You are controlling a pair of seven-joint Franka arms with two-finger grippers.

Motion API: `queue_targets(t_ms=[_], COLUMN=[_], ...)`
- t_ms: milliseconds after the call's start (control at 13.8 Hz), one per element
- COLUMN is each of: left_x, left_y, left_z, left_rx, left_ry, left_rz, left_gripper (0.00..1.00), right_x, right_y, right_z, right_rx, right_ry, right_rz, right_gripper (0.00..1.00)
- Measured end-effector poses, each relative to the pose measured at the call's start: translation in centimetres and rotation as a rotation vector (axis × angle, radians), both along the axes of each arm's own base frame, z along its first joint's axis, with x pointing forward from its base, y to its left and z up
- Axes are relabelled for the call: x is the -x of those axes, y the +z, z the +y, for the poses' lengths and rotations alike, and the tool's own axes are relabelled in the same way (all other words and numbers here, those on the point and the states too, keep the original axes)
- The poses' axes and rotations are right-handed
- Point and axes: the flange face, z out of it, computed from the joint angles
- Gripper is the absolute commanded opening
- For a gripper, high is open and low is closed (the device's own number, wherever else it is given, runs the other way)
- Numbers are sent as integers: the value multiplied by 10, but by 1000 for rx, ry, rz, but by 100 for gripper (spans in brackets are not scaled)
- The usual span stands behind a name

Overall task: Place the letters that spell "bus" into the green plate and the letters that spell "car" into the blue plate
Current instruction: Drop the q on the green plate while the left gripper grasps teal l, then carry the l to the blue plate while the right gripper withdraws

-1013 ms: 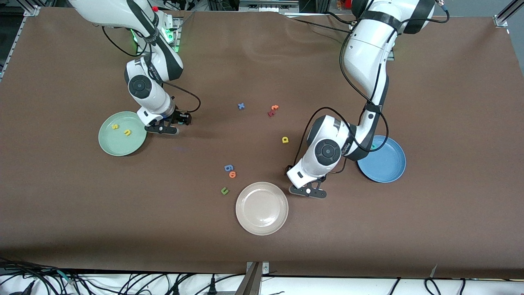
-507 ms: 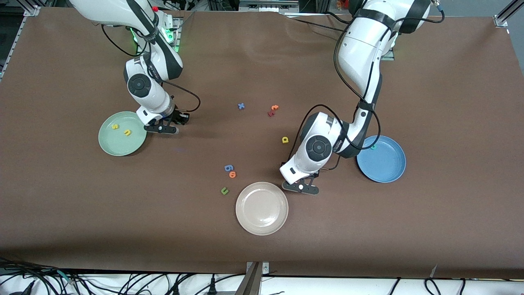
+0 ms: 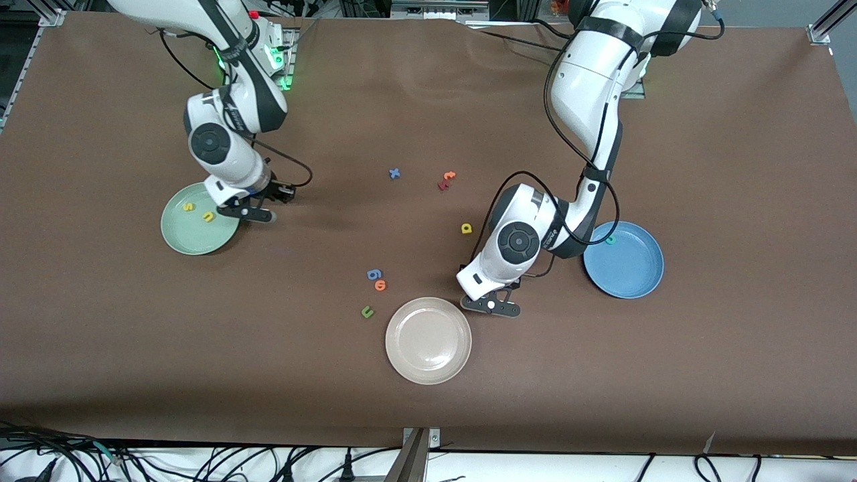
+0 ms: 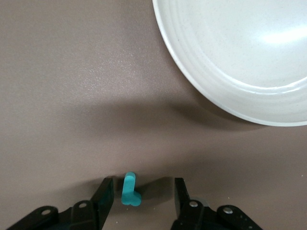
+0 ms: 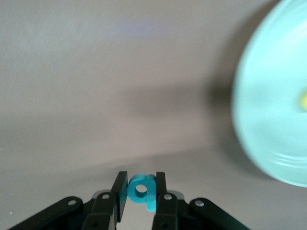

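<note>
Since a second ago the right gripper (image 3: 245, 213) has been carried toward the green plate (image 3: 181, 235) and is now seen over the table just at the plate's rim, at about 2 o'clock of the plate in the front view. Its fingers are clamped on the teal "b" (image 5: 142, 190), whose stem runs parallel with the fingers (the round hole faces the wrist camera). The yellow "s" (image 3: 189, 207) and the yellow "u" (image 3: 209, 217) lie in the green plate.

The left gripper (image 3: 492, 306) is set low at the table, at about 2 o'clock of the cream plate (image 3: 428, 375). Its fingers stand apart on either side of the teal "r" (image 4: 130, 189) without touching it; the letter's long axis lies along the fingers. The yellow "a" (image 3: 466, 228) lies on the table at 11 o'clock of this gripper, and the blue plate (image 3: 629, 271), at 2 o'clock, holds the teal "c" (image 3: 610, 239). The small print on the arms cannot be read.
</note>
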Motion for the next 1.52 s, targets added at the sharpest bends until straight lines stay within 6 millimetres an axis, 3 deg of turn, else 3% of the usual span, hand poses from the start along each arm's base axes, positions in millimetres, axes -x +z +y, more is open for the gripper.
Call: queue_targets(t_ms=[217,362,507,579,724,796,868,941,1013,1303,1375,1520], left_x=[1,0,-1,-1,-1,-1,-1,-2,-2,-2,-2,-1], left_y=[-2,-2,-2,-2,-1,-1,-1,-1,-1,-1,-1,1], left_z=[1,2,4,4,5,6,6,7,7,7,8,17], left_rx=[-3,-5,-8,-8,-10,-12,-12,-14,-14,-15,-18,-42], left_ry=[0,2,4,4,5,6,6,7,7,16,19,25], left_rz=[5,5,5,6,7,8,8,9,9,10,18,67], left_gripper=[44,37,32,29,24,22,20,18,17,9,7,6], right_x=[-14,-15,-9,-6,-3,-2,-1,-1,-2,-26,-36,-59], right_y=[31,26,9,-1,-18,-24,-28,-31,-32,-8,7,57], right_z=[-59,-106,-137,-141,-139,-139,-139,-140,-141,-140,-141,-141], right_rx=[15,12,12,14,19,20,21,22,22,23,24,29], right_ry=[-9,-5,-8,-11,-6,-5,-6,-7,-7,-8,-10,-20], right_rz=[20,47,90,111,142,152,159,161,158,106,113,158], right_gripper=[0,0,0,0,12,27,50,89,100,100,100,100])
